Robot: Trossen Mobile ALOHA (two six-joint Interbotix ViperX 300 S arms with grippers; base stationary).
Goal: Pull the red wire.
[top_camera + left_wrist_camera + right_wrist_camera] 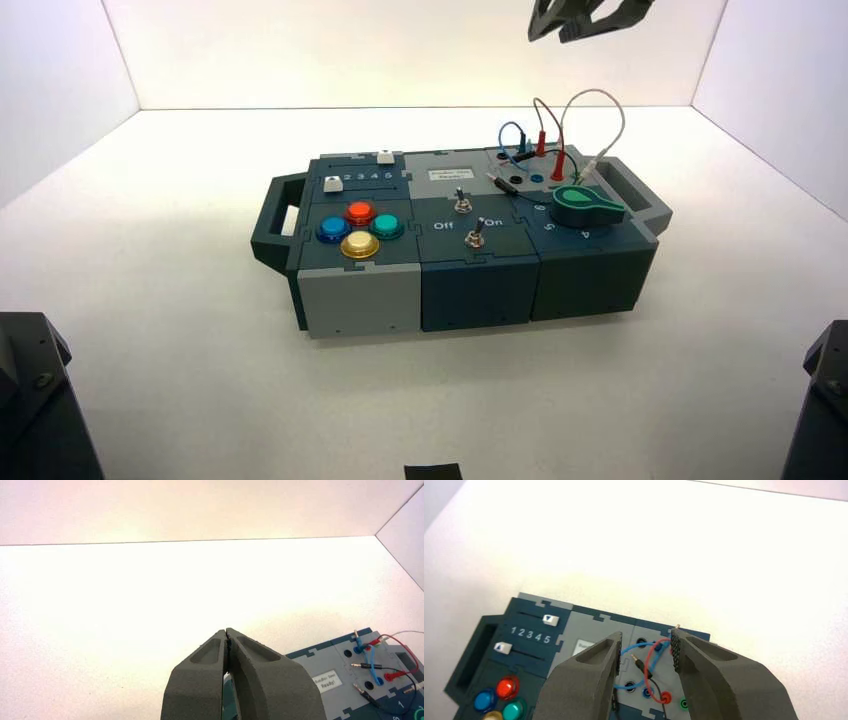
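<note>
The left gripper (227, 636) was closed on nothing, with bare table beyond its tips. The right gripper (646, 652) hung above the box's (370, 300) far right corner, fingers apart. The red wire (653, 672) lay below the gap, both plugs seated. The right gripper's body was cut off by the high view's top edge.
</note>
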